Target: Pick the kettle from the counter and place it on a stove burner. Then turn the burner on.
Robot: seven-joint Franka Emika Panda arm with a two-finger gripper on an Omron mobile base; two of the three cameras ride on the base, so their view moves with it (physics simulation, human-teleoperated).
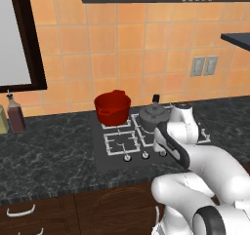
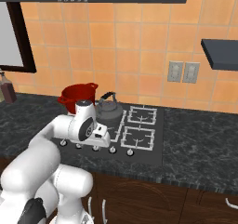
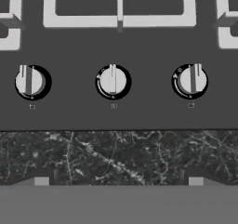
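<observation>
Left base view: kettle (image 1: 154, 114) already on the cooktop, on the centre grate just beside the red pot (image 1: 112, 108), off the counter (image 1: 49, 146). Burner under it mostly covered, so its ring pattern hard to confirm. Arm bent over the front of the stove, hiding part of the knob row; three small knobs (image 1: 145, 155) clearly visible along the front edge.

Right base view: kettle (image 2: 109, 109) standing upright behind the wrist, arched handle up, well apart from the hand. Fingers tucked beneath the white wrist housing, not readable here. Knobs partly hidden by the arm.

Hand view: gripper (image 3: 119, 181) spread wide and empty, grey fingertips (image 3: 42, 181) hanging above the marbled counter edge, just short of the control strip. Three knobs in a row: left knob (image 3: 30, 82), middle knob (image 3: 113, 82), right knob (image 3: 190, 81). Tiny burner symbols beneath them too small to read, so matching knob to kettle's burner is uncertain.

For the step in hand, probably turning the burner on: best to centre over the chosen knob, advance squarely, close across its ridge, then rotate without slipping.
</observation>
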